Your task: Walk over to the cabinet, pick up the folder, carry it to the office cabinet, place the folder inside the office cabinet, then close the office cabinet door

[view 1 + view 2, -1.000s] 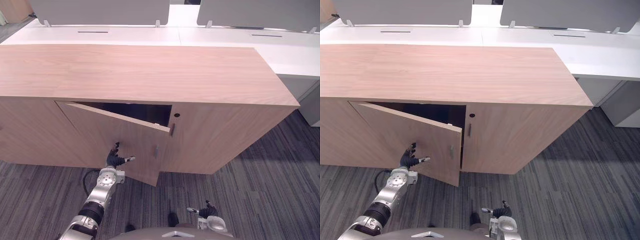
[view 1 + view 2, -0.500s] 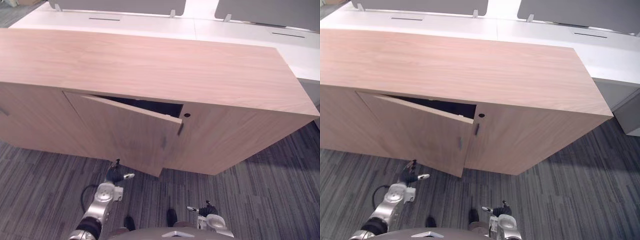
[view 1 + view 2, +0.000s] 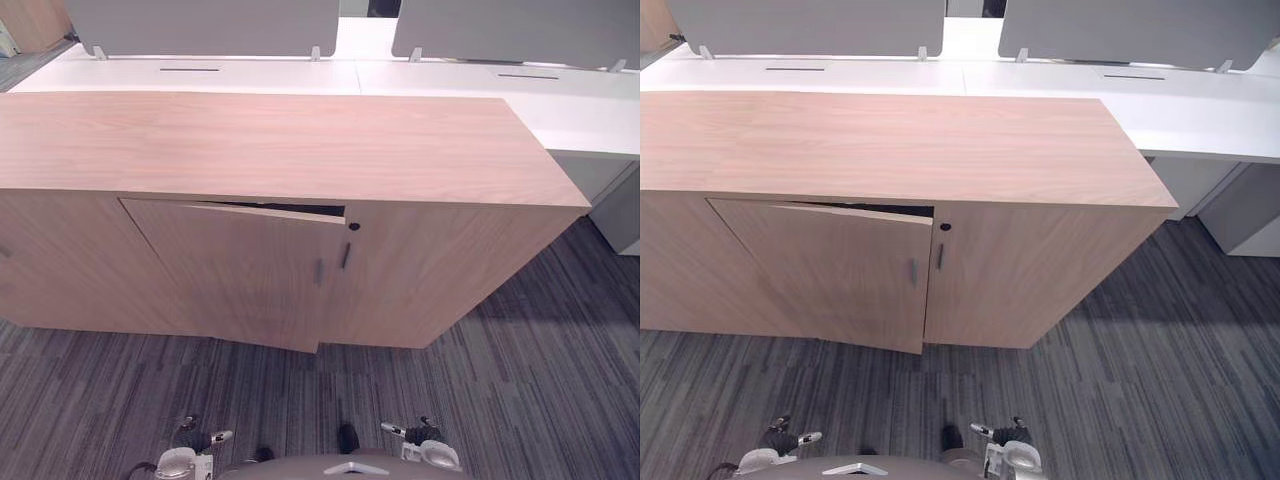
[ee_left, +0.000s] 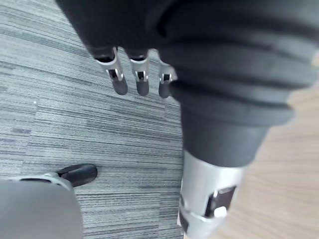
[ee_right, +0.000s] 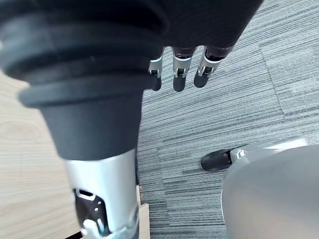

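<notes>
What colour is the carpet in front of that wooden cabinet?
Grey carpet with thin darker and lighter stripes, clearest in the left wrist view.

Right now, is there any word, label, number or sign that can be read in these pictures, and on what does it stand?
None can be read.
The wooden cabinet, its door standing slightly ajar, the white desks behind it, the grey screens and the carpet bear no text that I can see.
The small dark round mark beside the door looks like a lock, not a sign.
</notes>
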